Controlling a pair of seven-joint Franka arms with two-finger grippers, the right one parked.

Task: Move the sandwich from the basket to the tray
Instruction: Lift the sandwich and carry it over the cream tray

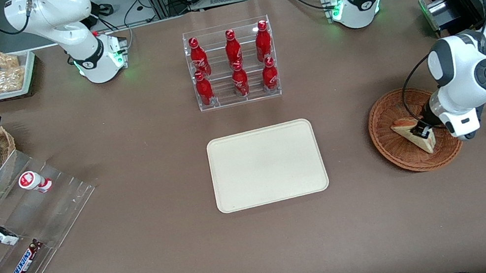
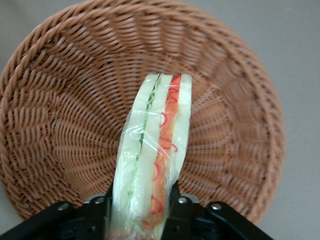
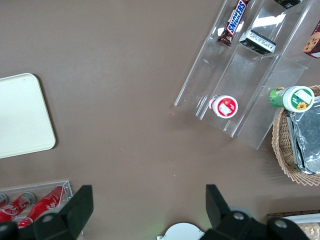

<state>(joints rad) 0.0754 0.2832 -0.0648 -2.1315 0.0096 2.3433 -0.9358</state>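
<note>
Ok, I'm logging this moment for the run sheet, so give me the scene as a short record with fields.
sandwich: in the basket, clear-wrapped, standing on edge between the gripper's fingers
basket: brown wicker, toward the working arm's end of the table
gripper: down in the basket, shut on the sandwich
tray: cream, holds nothing, nearer the front camera than the bottle rack
stage: sandwich gripped, not yet on the tray

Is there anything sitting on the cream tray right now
No, the tray is bare; the sandwich is in the basket, with the gripper closed on it.
</note>
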